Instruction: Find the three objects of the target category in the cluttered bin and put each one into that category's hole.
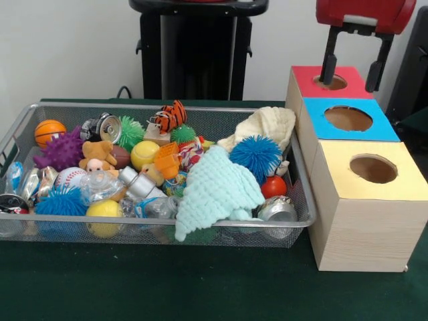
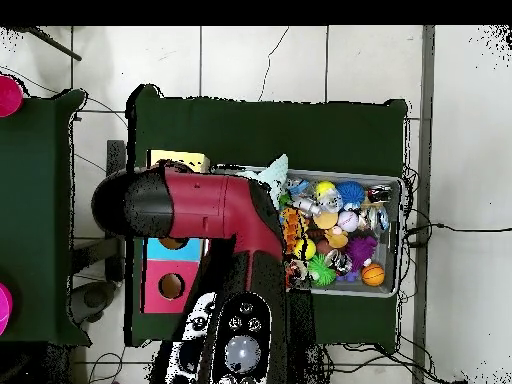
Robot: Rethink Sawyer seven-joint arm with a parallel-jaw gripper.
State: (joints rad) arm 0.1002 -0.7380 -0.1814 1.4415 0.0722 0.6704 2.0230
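The claw [image 1: 353, 72] was held high over the blue- and yellow-topped boxes, its two black fingers [image 1: 329, 63] spread apart with nothing seen between them. One finger only seemed to hang at the rim of the red-topped box's hole [image 1: 332, 83] and the other beyond the box's edge, as the claw was high up and nearer the front camera.

If a drop had been meant here, it would have been done best with the claw brought squarely over the hole first. As nothing was held, the step in hand was judged to be a return to the bin [image 1: 304, 200] for the next pick. For that, an object lying free on top would have been better chosen than one pinned under the cloths, and the fingers would have had to be kept clear of the mesh wall.

Three boxes were set in a row just beside the bin: red-topped, then blue-topped [image 1: 348, 119], then yellow-topped [image 1: 372, 168]. Each had a round hole, and no contents could be made out inside any of them.

The bin was heaped full. A light green knitted cloth [image 1: 217, 190] and a cream cloth [image 1: 266, 127] were draped over the end nearest the boxes, with a blue spiky ball [image 1: 257, 155] between them. A small basketball [image 1: 49, 131], a purple spiky ball [image 1: 62, 150], a baseball [image 1: 69, 177], a tiger toy [image 1: 169, 116], a teddy bear [image 1: 98, 155] and cans [image 1: 277, 208] were also seen. Which category was the target could not be told, so its objects were presumed to lie somewhere in this clutter.
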